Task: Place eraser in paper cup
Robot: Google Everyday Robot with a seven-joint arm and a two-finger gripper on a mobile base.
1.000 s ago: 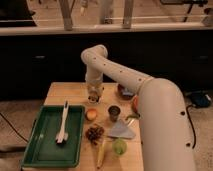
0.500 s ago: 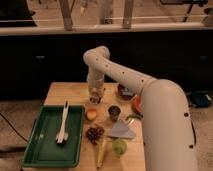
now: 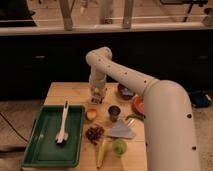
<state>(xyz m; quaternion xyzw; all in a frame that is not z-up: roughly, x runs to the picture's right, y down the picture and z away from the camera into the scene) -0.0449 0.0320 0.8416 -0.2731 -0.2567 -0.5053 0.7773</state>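
Observation:
My gripper hangs low over the far middle of the wooden table, wrist pointing down. A small pale thing shows at its tip; I cannot tell whether it is the eraser. A small dark cup, upright, stands just to the front right of the gripper, apart from it. It is the only cup-shaped thing I see. A small orange round thing lies just in front of the gripper.
A green tray with a white utensil fills the left front. A brown bowl, a red bowl, a green pepper, a grey napkin, a dark cluster, a banana and a green apple crowd the right.
The gripper has shifted very slightly to the right over the far middle of the table. Nothing else has moved.

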